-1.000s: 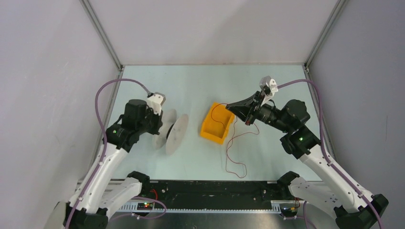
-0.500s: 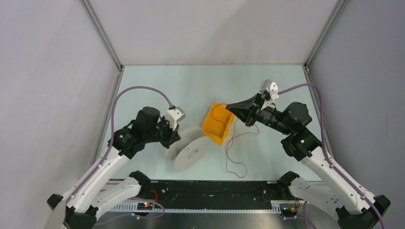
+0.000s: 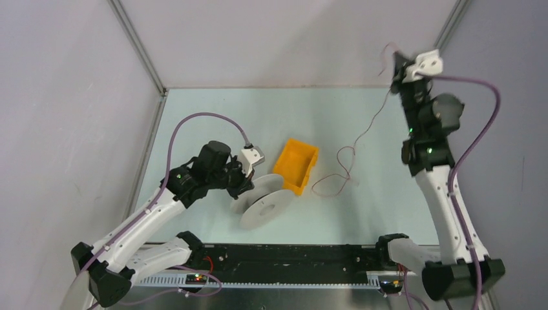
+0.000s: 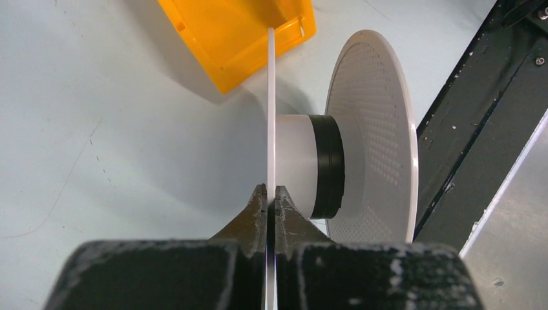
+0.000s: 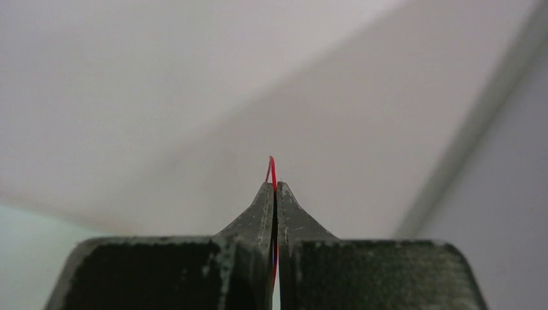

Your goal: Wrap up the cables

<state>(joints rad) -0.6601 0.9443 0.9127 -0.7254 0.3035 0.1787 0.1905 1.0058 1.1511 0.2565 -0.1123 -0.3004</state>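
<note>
The white perforated spool [image 3: 265, 208] lies tilted on the table beside the orange bin. My left gripper [image 3: 249, 183] is shut on the thin edge of one spool flange [image 4: 271, 116]; the hub [image 4: 298, 165] and the far perforated flange [image 4: 375, 129] show to the right. My right gripper [image 3: 395, 59] is raised high at the back right, shut on the thin red-brown cable [image 5: 272, 169]. The cable [image 3: 362, 132] hangs down from it and ends in loops on the table [image 3: 336, 177] to the right of the bin.
An orange bin [image 3: 295, 165] stands mid-table, touching or nearly touching the spool. The black base rail [image 3: 291, 261] runs along the near edge. Grey enclosure walls stand on the left, back and right.
My right arm swung up and back, lifting the cable out of the bin and off the near table. My left arm carried the spool rightward and tipped it next to the bin.
</note>
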